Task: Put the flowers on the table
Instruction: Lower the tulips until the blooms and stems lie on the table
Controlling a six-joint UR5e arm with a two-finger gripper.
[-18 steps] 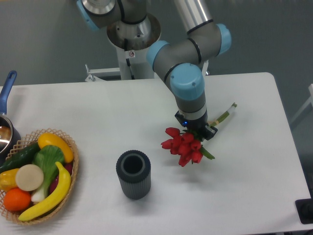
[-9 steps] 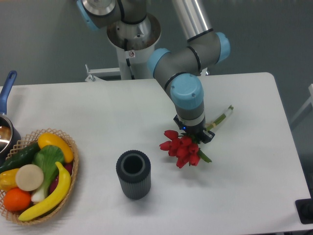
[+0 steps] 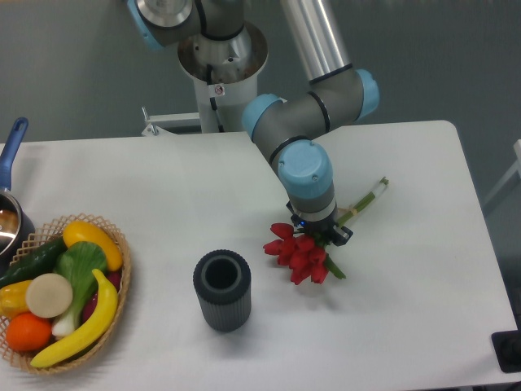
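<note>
The flowers (image 3: 299, 253) are a bunch of red tulips with green stems that run up to the right, ending near the far stem tip (image 3: 381, 185). They hang low over the white table (image 3: 423, 269), blooms down to the left. My gripper (image 3: 324, 232) is shut on the flowers where the stems meet the blooms. The blooms hide part of the fingers. Whether the blooms touch the tabletop I cannot tell.
A dark ribbed cylindrical vase (image 3: 222, 289) stands upright left of the flowers. A wicker basket (image 3: 114, 285) of fruit and vegetables sits at the front left. A pot with a blue handle (image 3: 11, 147) is at the left edge. The robot base (image 3: 220, 57) is behind.
The gripper with the flowers has moved slightly lower toward the tabletop. The vase and basket have not moved.
</note>
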